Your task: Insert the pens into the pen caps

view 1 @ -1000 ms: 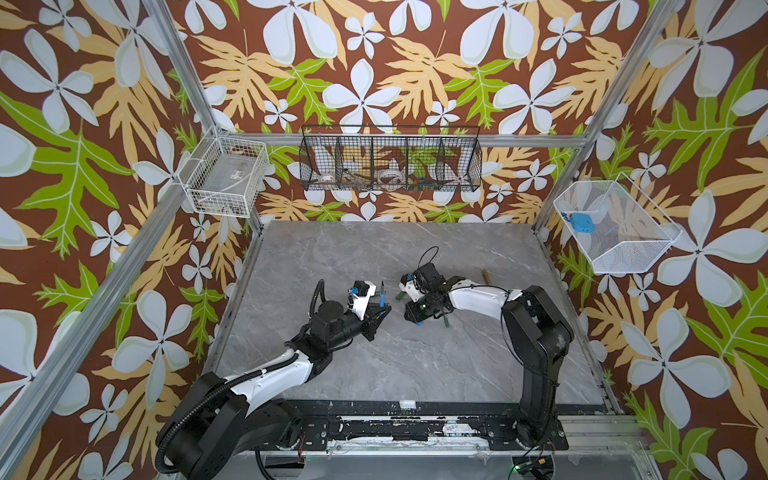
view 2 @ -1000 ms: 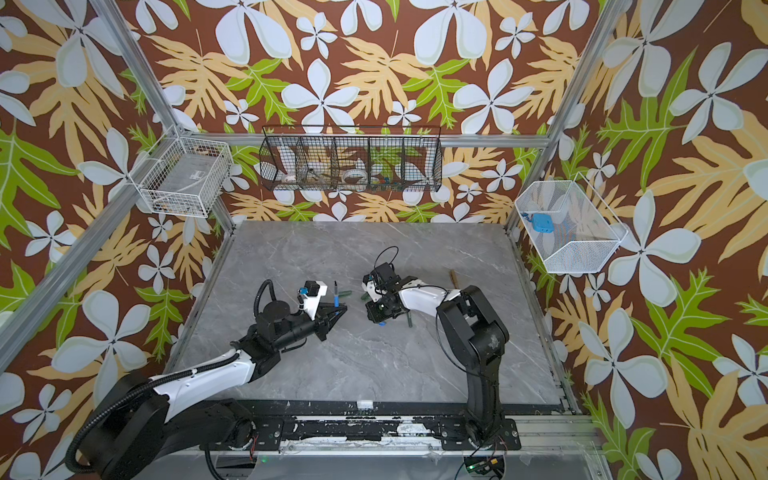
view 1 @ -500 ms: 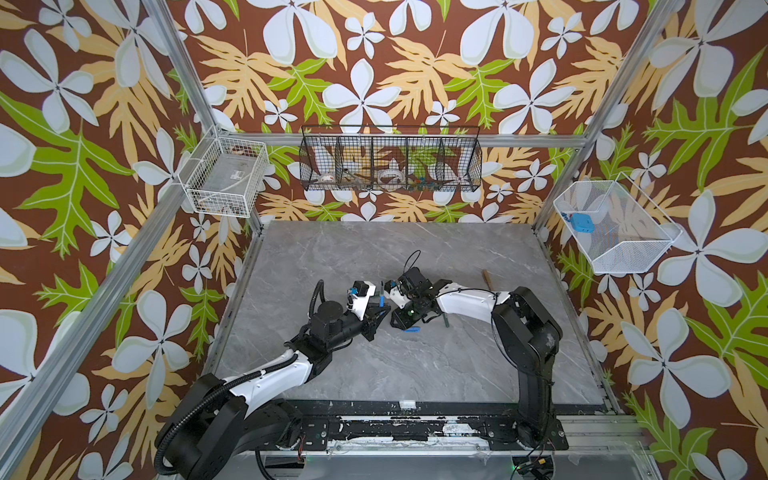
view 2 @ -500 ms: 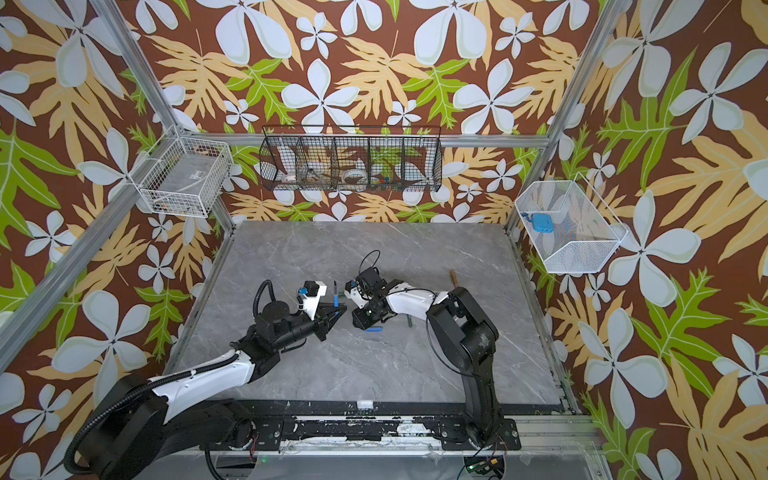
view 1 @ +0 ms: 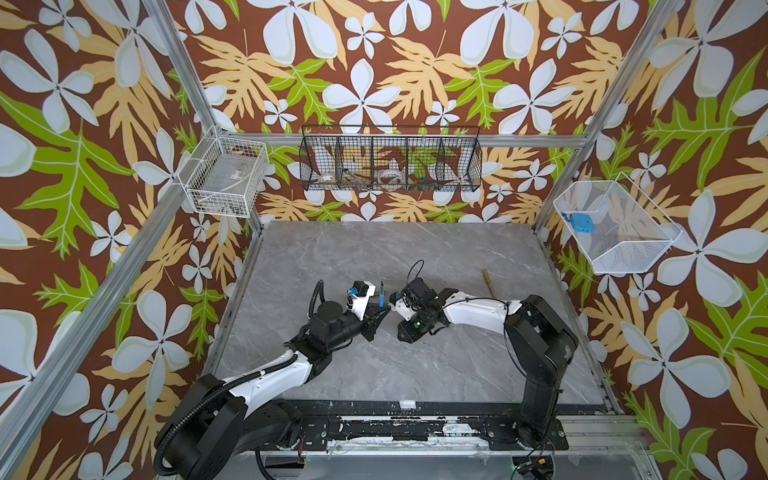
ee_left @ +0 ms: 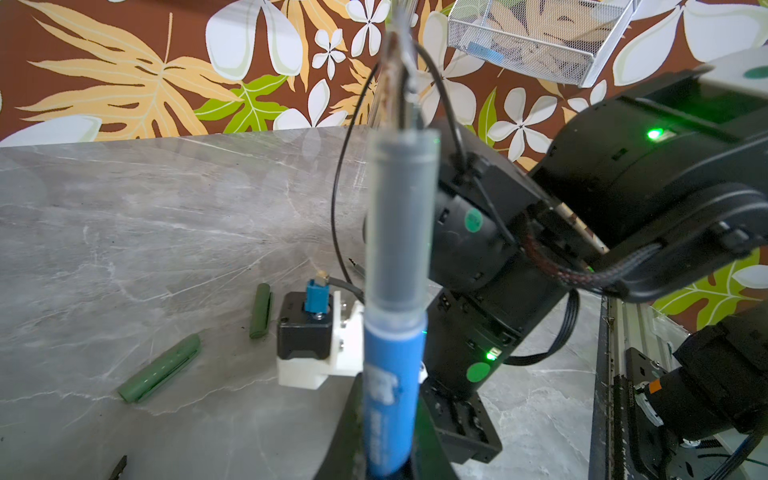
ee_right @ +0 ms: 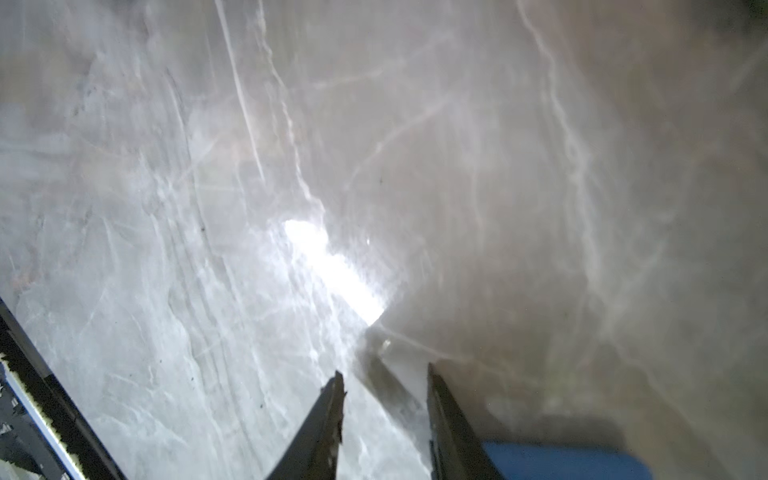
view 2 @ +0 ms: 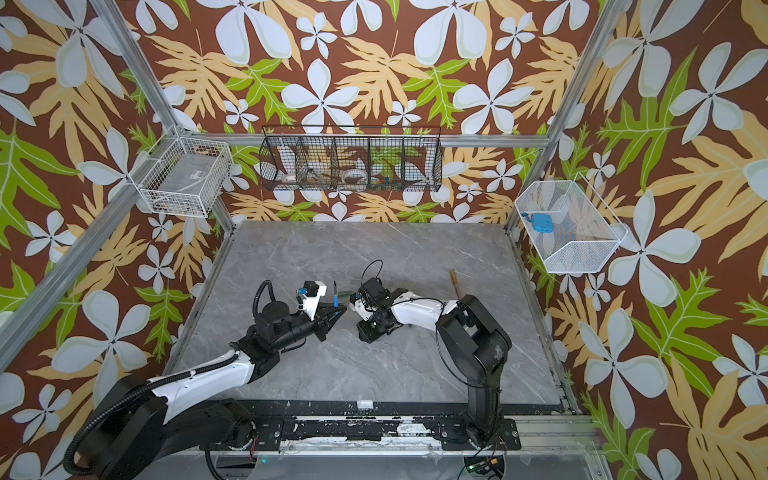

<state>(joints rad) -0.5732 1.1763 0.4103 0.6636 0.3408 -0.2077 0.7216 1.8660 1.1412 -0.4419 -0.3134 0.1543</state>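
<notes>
right hand (ee_right: 384, 372) has part-opened, empty, beside blue plastic cap (ee_right: 561, 461); left hand (view 1: 380, 311) clamps upright blue pen (ee_left: 395, 374); cap likely needs regrasping

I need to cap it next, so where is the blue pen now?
In both top views the blue pen stands upright in the shut left gripper, above the table's middle, just left of the right arm.

Both top views: high over near edge, angled down, whole marble tabletop (view 1: 415, 257). Left wrist cam: close behind blue pen (ee_left: 395, 365), facing right arm (ee_left: 644, 174), far-right. Right wrist cam: v. close over same tabletop.
</notes>
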